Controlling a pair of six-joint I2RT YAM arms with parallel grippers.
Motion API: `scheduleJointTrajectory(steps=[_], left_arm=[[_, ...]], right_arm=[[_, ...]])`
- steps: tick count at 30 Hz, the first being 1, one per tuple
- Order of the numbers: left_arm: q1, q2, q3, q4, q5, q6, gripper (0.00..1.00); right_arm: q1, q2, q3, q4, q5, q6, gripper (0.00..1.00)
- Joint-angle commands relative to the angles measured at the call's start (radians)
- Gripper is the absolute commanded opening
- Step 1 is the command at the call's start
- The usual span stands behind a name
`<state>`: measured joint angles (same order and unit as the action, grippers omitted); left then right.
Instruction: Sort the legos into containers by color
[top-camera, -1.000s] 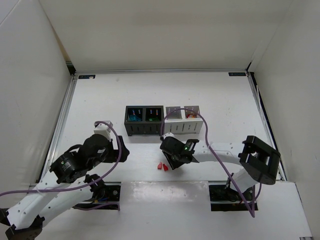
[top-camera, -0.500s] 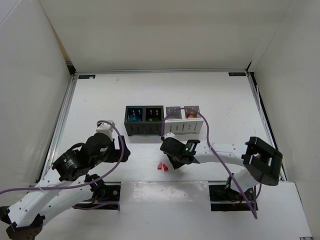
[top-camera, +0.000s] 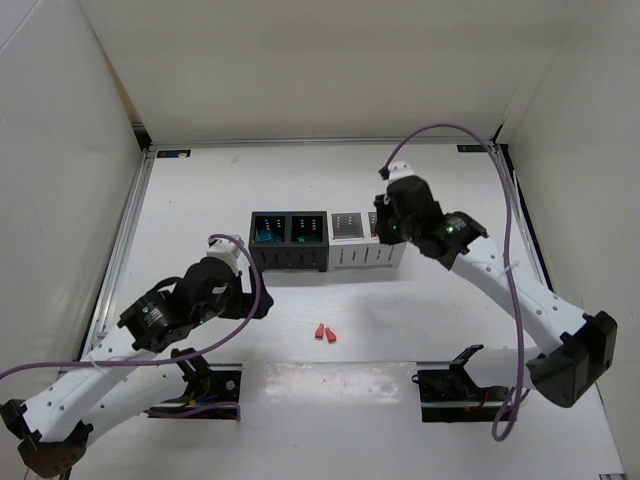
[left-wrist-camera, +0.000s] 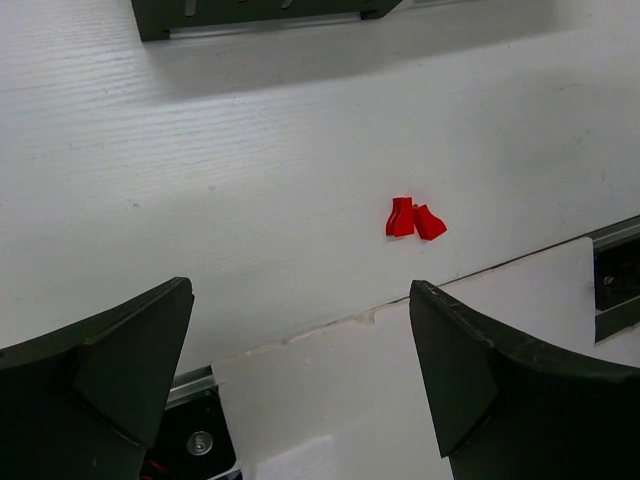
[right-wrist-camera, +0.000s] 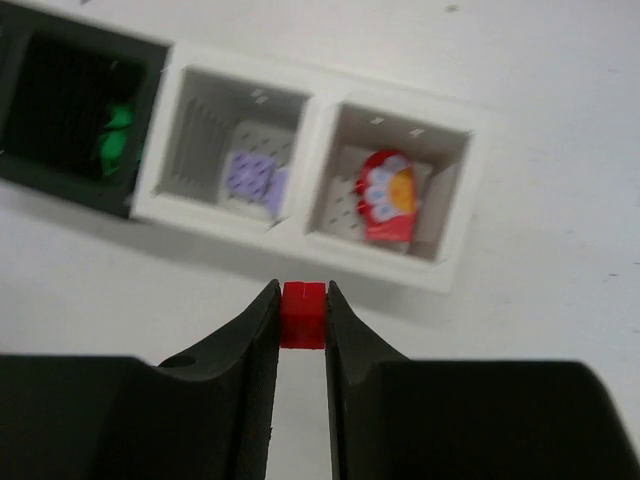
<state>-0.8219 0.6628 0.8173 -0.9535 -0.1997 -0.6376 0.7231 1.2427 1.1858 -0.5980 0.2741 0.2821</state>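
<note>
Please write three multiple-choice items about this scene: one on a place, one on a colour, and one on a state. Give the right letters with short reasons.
1. Where do the two loose red bricks lie?
A. inside a black container
B. on the table, between the bins and the arm bases
C. on top of the white containers

2. What colour is the brick in the right gripper?
A. green
B. lilac
C. red

3. In what state is the left gripper?
A. open, holding nothing
B. shut on a brick
C. shut and empty

Answers:
1 B: the top view shows both on the bare table, in front of the bins.
2 C: the right wrist view shows a red brick pinched between the fingers.
3 A: its fingers stand wide apart, with only table between them.
</note>
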Motion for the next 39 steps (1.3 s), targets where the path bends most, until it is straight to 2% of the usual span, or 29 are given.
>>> scheduleJointTrajectory(steps=[1, 4, 7, 10, 11, 14, 20, 25, 28, 30, 31, 34, 39], left_arm=[[-0.006, 0.034, 0.003, 0.033, 0.039, 0.006, 1.00], [-0.013, 0.063, 0.000, 0.042, 0.049, 0.010, 1.00], [-0.014, 0.090, -0.001, 0.039, 0.045, 0.009, 1.00], [-0.019, 0.112, -0.009, 0.050, 0.054, 0.010, 1.00], [-0.020, 0.116, -0.010, 0.056, 0.051, 0.013, 1.00], [-0.028, 0.153, -0.009, 0.073, 0.062, 0.029, 1.00], [-0.088, 0.270, 0.006, 0.117, 0.098, 0.079, 1.00], [-0.141, 0.400, 0.002, 0.225, 0.172, 0.159, 0.96], [-0.166, 0.478, -0.007, 0.295, 0.255, 0.214, 0.91], [-0.184, 0.512, -0.010, 0.361, 0.264, 0.225, 0.89], [-0.189, 0.556, -0.012, 0.366, 0.269, 0.227, 0.85], [-0.212, 0.633, -0.010, 0.398, 0.284, 0.231, 0.79], [-0.279, 0.727, -0.006, 0.404, 0.276, 0.224, 0.78]], right_arm=[[-0.103, 0.070, 0.055, -0.005, -0.058, -0.089, 0.08], [-0.128, 0.119, 0.092, 0.015, -0.055, -0.119, 0.10], [-0.148, 0.174, 0.107, 0.018, -0.085, -0.130, 0.18], [-0.157, 0.213, 0.146, -0.003, -0.087, -0.118, 0.44], [-0.156, 0.218, 0.149, -0.003, -0.087, -0.118, 0.44], [-0.142, 0.205, 0.152, 0.000, -0.070, -0.118, 0.52], [-0.159, 0.143, 0.138, -0.019, -0.052, -0.109, 0.54], [-0.151, 0.028, 0.066, -0.023, -0.039, -0.081, 0.54], [-0.163, -0.027, 0.020, -0.042, -0.049, -0.058, 0.54], [-0.172, -0.054, -0.011, -0.060, -0.055, -0.049, 0.54], [-0.178, -0.069, -0.015, -0.069, -0.052, -0.044, 0.54], [-0.197, -0.106, -0.048, -0.094, -0.055, -0.032, 0.54], [-0.223, -0.150, -0.086, -0.118, -0.062, -0.027, 0.54]])
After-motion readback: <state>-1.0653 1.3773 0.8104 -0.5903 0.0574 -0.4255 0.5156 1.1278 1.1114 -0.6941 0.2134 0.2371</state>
